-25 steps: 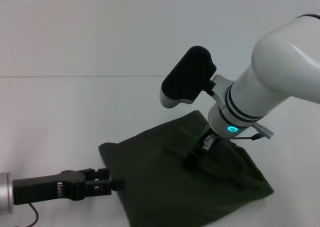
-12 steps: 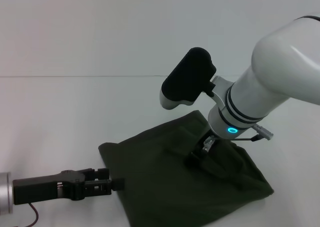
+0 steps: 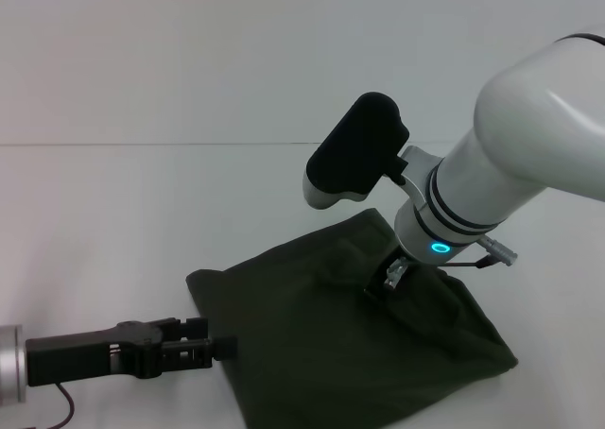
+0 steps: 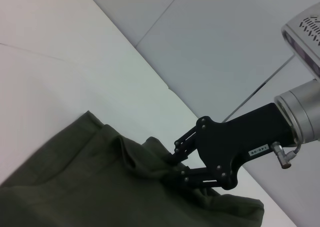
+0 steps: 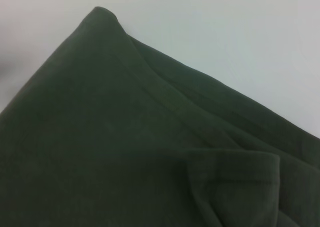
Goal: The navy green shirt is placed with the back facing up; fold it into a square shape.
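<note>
The navy green shirt (image 3: pixel 321 353) lies folded into a rough four-sided bundle on the white table (image 3: pixel 113 221), plain side up. My right gripper (image 3: pixel 376 292) comes down from the right onto the bundle's far right part. In the left wrist view that black gripper (image 4: pixel 173 165) is closing around a raised ridge of the shirt (image 4: pixel 75 182), fingertips buried in the cloth. My left gripper (image 3: pixel 223 347) hovers low at the shirt's left edge, pointing right. The right wrist view is filled by the shirt (image 5: pixel 100 137), with a folded hem layer at one corner.
The white table stretches bare behind and to the left of the shirt. The big white right forearm (image 3: pixel 510 164) and its black-capped joint (image 3: pixel 354 145) hang over the shirt's far side.
The right gripper has partly closed its fingers, so less of its black fingers shows on the cloth. The left gripper and the shirt's outline are unchanged.
</note>
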You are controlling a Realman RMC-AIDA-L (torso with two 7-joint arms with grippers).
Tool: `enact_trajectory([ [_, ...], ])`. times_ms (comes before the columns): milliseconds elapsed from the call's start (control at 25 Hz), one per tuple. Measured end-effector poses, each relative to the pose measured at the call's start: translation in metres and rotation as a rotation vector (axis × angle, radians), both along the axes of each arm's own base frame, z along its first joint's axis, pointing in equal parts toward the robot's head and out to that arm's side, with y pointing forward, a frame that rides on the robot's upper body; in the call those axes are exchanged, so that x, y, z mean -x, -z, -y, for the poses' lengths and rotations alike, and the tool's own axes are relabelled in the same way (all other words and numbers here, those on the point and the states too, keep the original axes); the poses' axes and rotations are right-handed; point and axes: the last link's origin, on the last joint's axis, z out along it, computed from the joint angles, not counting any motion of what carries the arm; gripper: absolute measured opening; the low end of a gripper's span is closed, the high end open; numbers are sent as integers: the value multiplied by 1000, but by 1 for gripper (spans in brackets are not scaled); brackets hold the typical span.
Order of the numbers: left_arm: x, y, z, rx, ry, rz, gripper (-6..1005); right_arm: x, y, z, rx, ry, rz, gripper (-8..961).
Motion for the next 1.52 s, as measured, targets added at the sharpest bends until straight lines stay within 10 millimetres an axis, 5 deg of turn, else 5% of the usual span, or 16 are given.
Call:
enact_trajectory([
  [200,0,0,0,1,2,1,938,-1,-2,-2,-17,5,-11,235],
  [520,-1,0,1,7,6,4,937,-10,-9,-11,-114,57,-9,61],
  [1160,-2,1,1,8,7,5,934,-25,-22,-23,-221,169,-82,82],
  [1520,-2,1,1,8,7,5,933,-34,-37,-29,-270,261,-159,262],
])
